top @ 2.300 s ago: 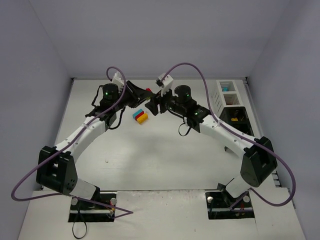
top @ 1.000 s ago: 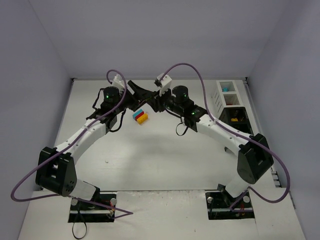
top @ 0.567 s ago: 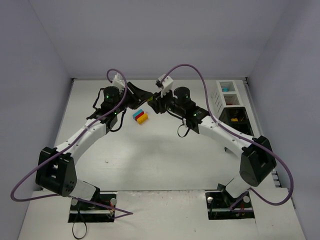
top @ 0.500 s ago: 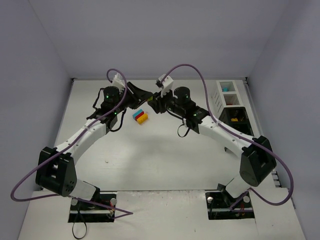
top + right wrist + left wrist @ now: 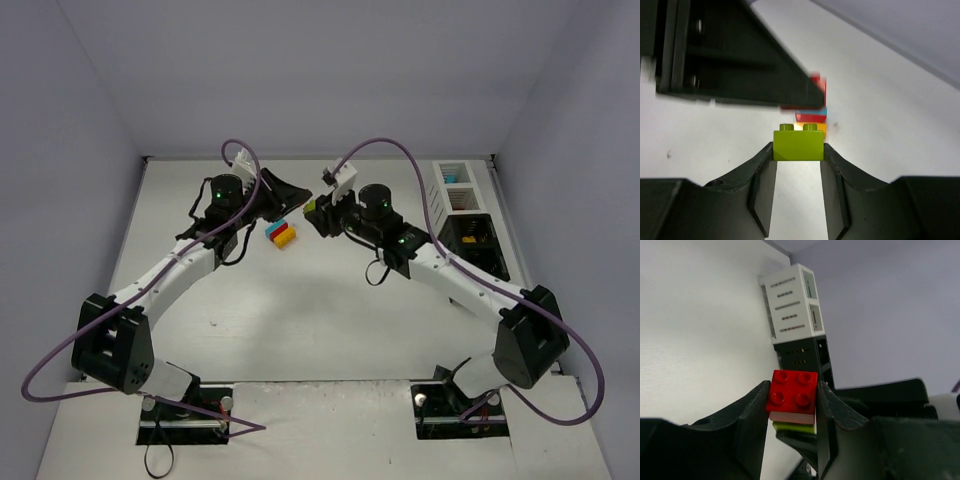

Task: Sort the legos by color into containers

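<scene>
Over the table (image 5: pixel 300 320), left fingers (image 5: pixel 752 415) pinching red lego (image 5: pixel 792 391), right fingers (image 5: pixel 762 185) green lego (image 5: pixel 798 145)

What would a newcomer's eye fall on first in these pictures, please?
Probably the two claws nearly tip to tip above the far middle of the table: the left claw grips a red brick, the right claw a lime-green brick. Near them a small stack of cyan, red and yellow bricks lies on the table, and a row of bins lines its right edge.

light: bright, even | shadows: soft, faint on table (image 5: pixel 300 320) | wrist views: near foreground blurred, dark
</scene>
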